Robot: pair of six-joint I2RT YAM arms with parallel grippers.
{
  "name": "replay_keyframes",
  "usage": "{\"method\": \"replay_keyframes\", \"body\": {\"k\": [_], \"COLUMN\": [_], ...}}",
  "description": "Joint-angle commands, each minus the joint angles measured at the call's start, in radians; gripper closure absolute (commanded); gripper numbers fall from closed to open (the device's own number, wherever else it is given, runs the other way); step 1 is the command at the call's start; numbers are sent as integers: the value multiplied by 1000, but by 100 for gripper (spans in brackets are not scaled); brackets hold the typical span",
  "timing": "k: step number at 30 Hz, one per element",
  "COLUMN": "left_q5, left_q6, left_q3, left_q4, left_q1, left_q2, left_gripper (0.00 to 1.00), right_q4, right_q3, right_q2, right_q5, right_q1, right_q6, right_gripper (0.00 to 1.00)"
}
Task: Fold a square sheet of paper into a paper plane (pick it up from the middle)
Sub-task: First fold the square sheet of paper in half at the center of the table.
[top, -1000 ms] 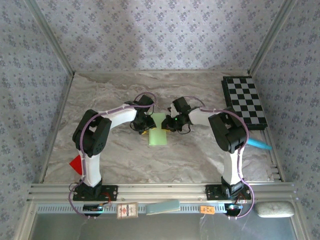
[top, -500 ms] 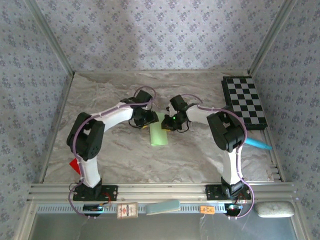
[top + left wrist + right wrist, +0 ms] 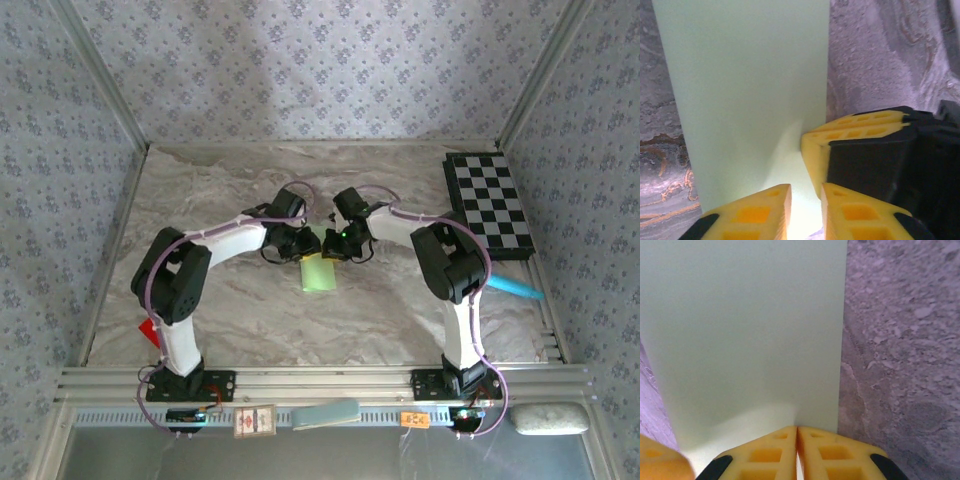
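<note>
The pale green sheet of paper [image 3: 318, 272] lies on the table as a long folded rectangle, its far end under both grippers. In the top view my left gripper [image 3: 300, 243] and right gripper [image 3: 331, 243] meet nose to nose over that end. In the left wrist view the paper [image 3: 745, 85] runs away from my left gripper [image 3: 805, 189], whose yellow fingers [image 3: 760, 210] stand a narrow gap apart with paper showing between them. The right gripper's fingers [image 3: 840, 145] touch the paper just ahead. My right gripper [image 3: 797, 429] is shut on the paper's edge [image 3: 745, 330].
A black-and-white checkerboard [image 3: 490, 205] lies at the back right, with a light-blue object [image 3: 517, 289] near the right arm's elbow. A red piece [image 3: 150, 330] sits by the left arm's base. A pale card [image 3: 325, 413] and a grey pad [image 3: 548, 418] rest on the front rail.
The left gripper has shifted toward the far end of the paper and closer to the right one. The left jaws widened briefly and then narrowed. The right jaws stayed shut.
</note>
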Motion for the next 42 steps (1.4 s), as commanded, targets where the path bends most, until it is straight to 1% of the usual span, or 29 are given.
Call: {"method": "replay_keyframes", "body": {"k": [1, 7, 12, 21, 26, 30, 35, 39, 42], "left_q5": [36, 43, -2, -13, -11, -9, 34, 118, 146], "left_q6": [21, 25, 60, 86, 109, 123, 133, 97, 62], "left_q3": [-15, -7, -12, -58, -124, -186, -235, -236, -224], "left_q4": [19, 26, 19, 31, 71, 68, 92, 189, 258], "left_q1": [-4, -3, 0, 18, 54, 101, 132, 126, 118], "left_q2": [30, 64, 68, 86, 82, 34, -55, -105, -120], "left_gripper": [81, 83, 83, 86, 87, 87, 87, 87, 86], "right_q4": [-123, -131, -138, -146, -162, -174, -179, -206, -213], "right_q3": [-44, -37, -34, -34, -26, -25, -19, -12, -4], "right_q2": [108, 112, 113, 125, 130, 130, 128, 126, 125], "right_q5": [188, 194, 206, 222, 239, 259, 270, 271, 270], "right_q1": [2, 4, 3, 1, 0, 0, 2, 4, 2], "right_q6": [-7, -10, -19, -33, -41, -49, -60, -68, -72], "right_gripper": [87, 87, 87, 87, 86, 86, 86, 86, 86]}}
